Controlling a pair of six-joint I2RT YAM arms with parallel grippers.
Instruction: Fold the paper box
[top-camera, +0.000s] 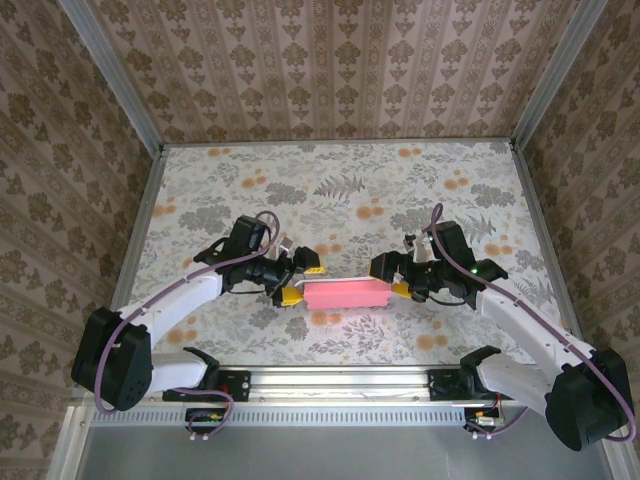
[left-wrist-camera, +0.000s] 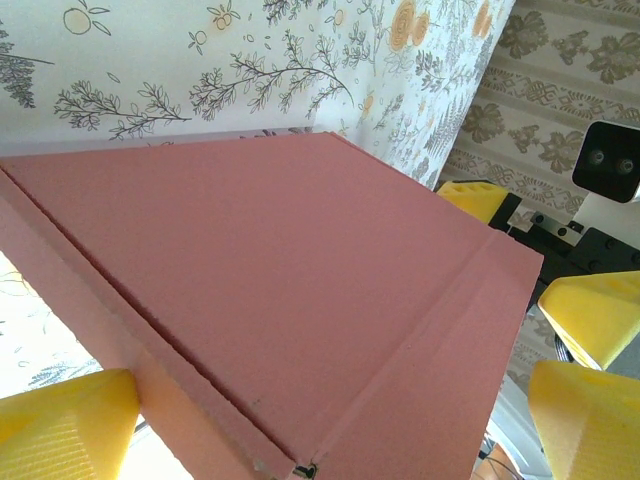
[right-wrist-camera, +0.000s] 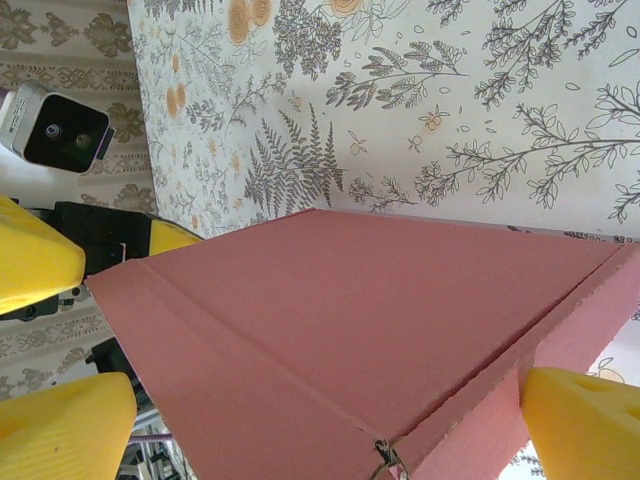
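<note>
While both arms reach inward, forearms low over table (top-camera: 340, 180), left gripper (top-camera: 301, 281) and right gripper (top-camera: 397, 277) face each other; jaws wide, straddling opposite ends of folded paper box (top-camera: 345, 293) at table centre, not clamped

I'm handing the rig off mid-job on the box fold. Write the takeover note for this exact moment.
Left end effector: jaws wide open, straddling the left end of the paper box; no firm grip visible.
Right end effector: open, straddling the right end.
Box: between the two arms, over the near half of the table.
Done: it looks folded into a pink box with standing sides.
Left: probably check that the end seams are tucked, then back both arms off.
</note>
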